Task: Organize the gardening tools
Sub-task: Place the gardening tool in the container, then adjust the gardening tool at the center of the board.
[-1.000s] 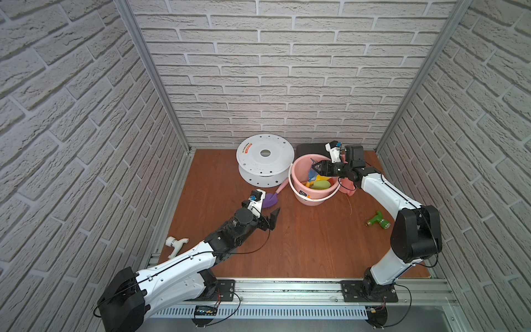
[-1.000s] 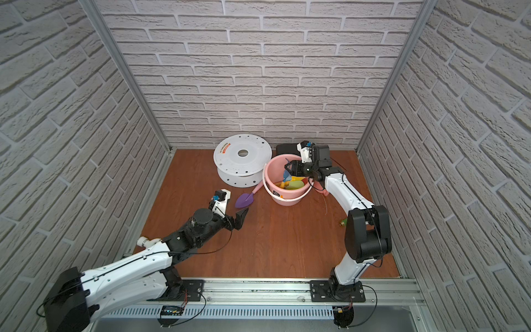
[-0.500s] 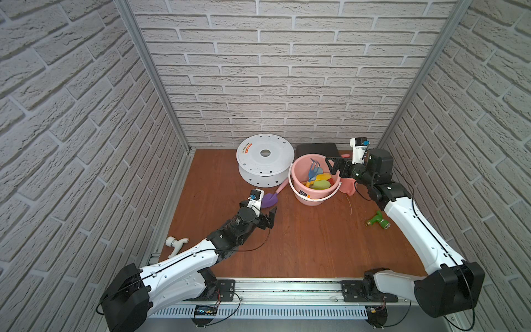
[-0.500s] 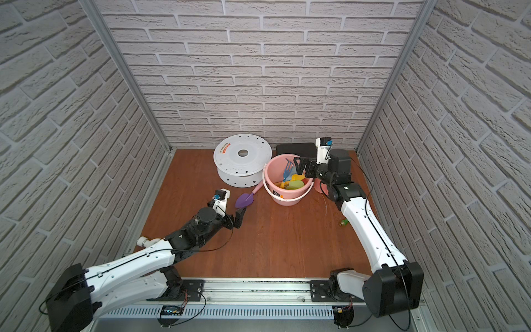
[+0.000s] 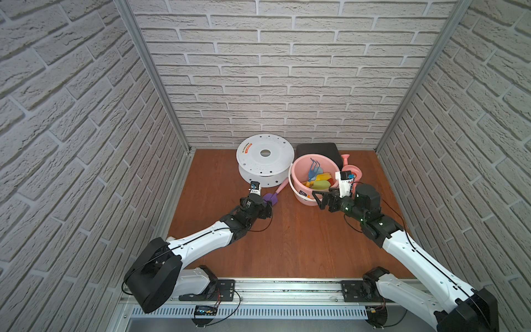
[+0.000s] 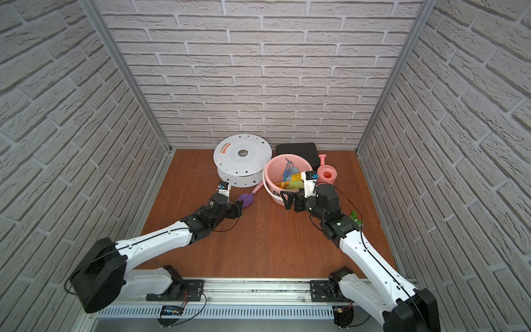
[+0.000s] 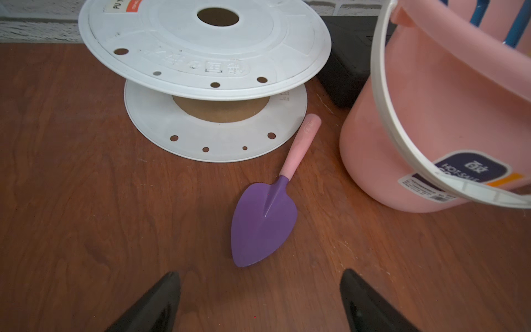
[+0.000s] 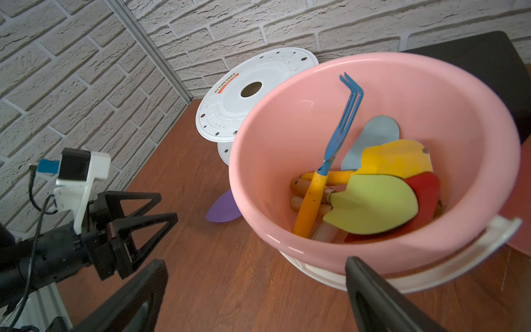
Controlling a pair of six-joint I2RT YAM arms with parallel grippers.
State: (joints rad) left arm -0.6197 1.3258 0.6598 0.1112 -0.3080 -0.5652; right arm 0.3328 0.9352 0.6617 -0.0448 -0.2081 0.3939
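Left gripper point(image 7: 260, 275), jaws spread and empty, faces the purple-bladed, pink-handled plastic trowel point(image 7: 264, 221) left of the round pink plastic bucket point(image 7: 402, 129). Next it should straddle and pinch the trowel.

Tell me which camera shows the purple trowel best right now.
Left wrist: the purple trowel lies whole in frame, blade tip to pink handle, close up. Both top views show it small. Right wrist catches only a blade sliver beside the pink bucket.
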